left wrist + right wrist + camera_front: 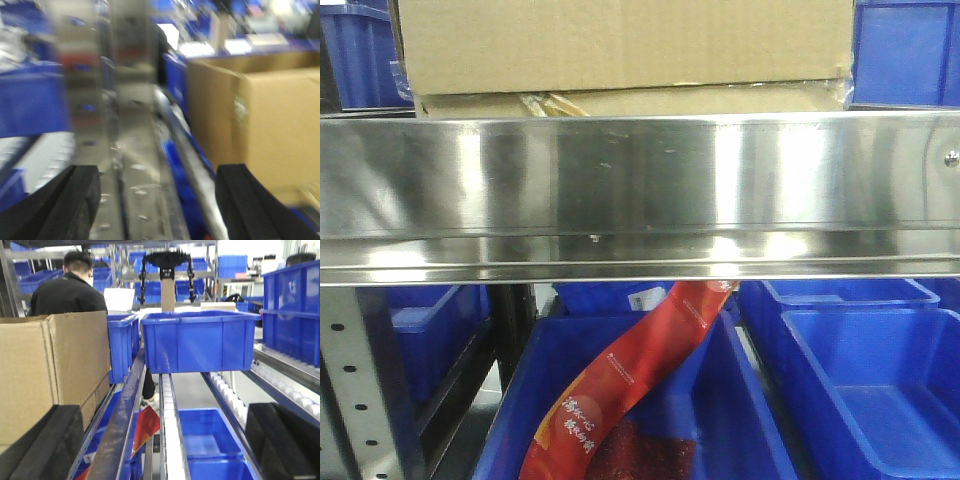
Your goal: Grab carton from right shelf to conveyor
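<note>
At the bottom edge of the left wrist view, the left gripper (160, 212) shows its two black fingers (70, 200) standing wide apart, with only the blurred steel of the rack seen through the gap. Just beyond the right-hand finger, the carton (270, 125) fills the right side of that view as a plain brown wall with one upright corner turned toward the camera. The right gripper (165, 450) is likewise spread, its padded fingers (45, 445) at the two lower corners of its view; a white roller track (170, 440) and a low blue bin (210, 435) lie in the gap below. The carton stands just past the left-hand finger there, upright on the shelf edge. Next to its far side is a small blue bin (122, 345), then a larger blue crate (200, 342) on the rollers. Farther off a person in black (70, 290) stands with his back turned. From the front view, the shelf (640, 190) shows its broad mirror-like rail across the middle. The carton sits on top of it, between blue bins at either side. A grey perforated upright (360, 380) and a red packet (620, 390) leaning in a bin show below.
</note>
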Tool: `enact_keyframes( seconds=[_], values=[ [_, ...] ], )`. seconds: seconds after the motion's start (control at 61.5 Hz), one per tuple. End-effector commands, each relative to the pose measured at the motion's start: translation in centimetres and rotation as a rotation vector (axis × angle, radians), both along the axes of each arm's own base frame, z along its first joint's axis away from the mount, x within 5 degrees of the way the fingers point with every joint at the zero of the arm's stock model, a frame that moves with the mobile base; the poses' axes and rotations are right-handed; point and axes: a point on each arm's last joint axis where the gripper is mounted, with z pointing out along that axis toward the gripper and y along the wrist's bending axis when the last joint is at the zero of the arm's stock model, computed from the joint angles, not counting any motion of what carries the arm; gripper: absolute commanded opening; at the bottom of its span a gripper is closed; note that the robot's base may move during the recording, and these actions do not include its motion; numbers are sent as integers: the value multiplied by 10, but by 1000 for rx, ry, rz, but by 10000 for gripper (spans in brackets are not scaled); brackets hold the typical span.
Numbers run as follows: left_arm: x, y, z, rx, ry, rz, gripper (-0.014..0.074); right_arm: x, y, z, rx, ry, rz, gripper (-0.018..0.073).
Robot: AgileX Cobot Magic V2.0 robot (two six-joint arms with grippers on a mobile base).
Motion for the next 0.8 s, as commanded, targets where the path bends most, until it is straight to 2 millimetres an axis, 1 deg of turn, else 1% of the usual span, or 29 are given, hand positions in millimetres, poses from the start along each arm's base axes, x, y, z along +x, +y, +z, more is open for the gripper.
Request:
enact_keyframes(
  seconds=[0.0,0.114,0.211,0.276,0.341,0.39,0.406,0.423,0.439,0.455,0.504,0.52,0.536,0.553,0.569,0.585,0.65,0.748,0.78],
  values=[
    [10,-11,15,51,24,-104,398,4,0,15,-5,2,5,559],
    [28,-33,33,60,51,-248,398,14,3,35,-15,65,30,559],
    [42,-55,51,65,56,-354,398,30,7,52,-31,121,78,559],
    [53,-67,62,54,60,-391,398,42,12,65,-48,141,118,559],
    [68,-79,75,5,81,-403,398,55,18,78,-60,166,161,559],
    [80,-85,84,-13,102,-396,398,64,24,92,-66,181,194,559],
    [84,-87,86,-11,108,-395,398,69,26,94,-70,206,208,559],
    [87,-89,89,-9,116,-393,398,71,28,101,-72,204,216,559],
    [92,-91,92,-6,128,-391,398,76,31,103,-77,232,229,559],
    [95,-93,94,-4,136,-389,398,78,32,111,-79,229,237,559],
    [109,-100,101,-5,179,-379,398,92,39,122,-90,279,263,559],
    [111,-101,107,-17,182,-375,398,96,40,125,-97,298,268,559],
    [117,-104,106,-24,215,-365,398,102,42,131,-102,305,272,559],
    [120,-105,112,-34,215,-358,398,105,43,134,-106,321,274,559],
    [126,-108,111,-37,244,-343,398,109,45,137,-109,330,277,559],
    [128,-108,117,-43,245,-332,398,115,46,142,-112,343,279,559],
    [145,-111,127,-48,295,-248,396,134,51,159,-124,378,285,559],
    [168,-110,139,-31,360,-98,395,159,58,178,-139,430,295,559],
    [173,-109,141,-30,388,-59,395,167,60,183,-145,453,299,559]
  ],
)
